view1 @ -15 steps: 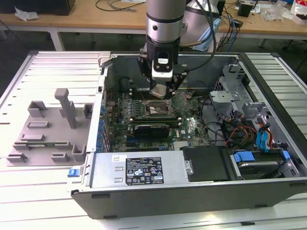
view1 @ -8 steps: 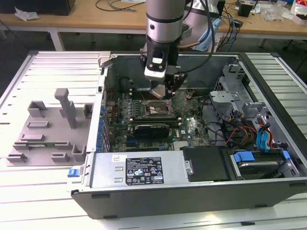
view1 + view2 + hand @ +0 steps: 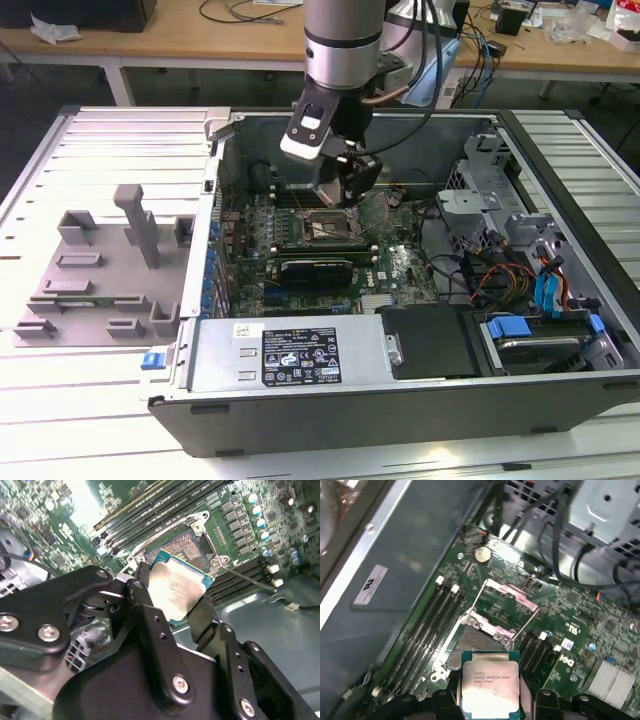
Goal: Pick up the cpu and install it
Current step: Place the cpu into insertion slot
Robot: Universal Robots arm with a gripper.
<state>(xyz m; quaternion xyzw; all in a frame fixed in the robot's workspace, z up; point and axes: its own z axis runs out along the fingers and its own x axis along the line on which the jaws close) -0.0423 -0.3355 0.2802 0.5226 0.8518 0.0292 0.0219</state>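
Gripper (image 3: 345,197), exterior view: lowered inside the open computer case (image 3: 400,395), its tip just above the socket (image 3: 322,228) on the motherboard (image 3: 400,262); a grey fixture tray (image 3: 90,270) lies outside the case, on the exterior view's left.

Second wrist view: the two black fingers (image 3: 146,600) are clenched on opposite edges of the cpu (image 3: 180,590), set narrow and tight against the chip; its silvery lid faces the camera and its green rim shows along one edge; the chip hangs partly in front of the socket, whose contact field lies bare inside its metal frame; memory slots (image 3: 145,510) run alongside, and the thin retaining lever (image 3: 245,578) juts out to one side.

First wrist view: the cpu is held flat between the fingers, just short of the socket cavity and apart from it; the hinged load plate (image 3: 507,602) stands swung open beyond.

Progress, judged from these views: the pick-up is done and the chip has reached the open socket; not yet done are seating the chip in the cavity and closing the load plate and lever; no contact between chip and socket is apparent.
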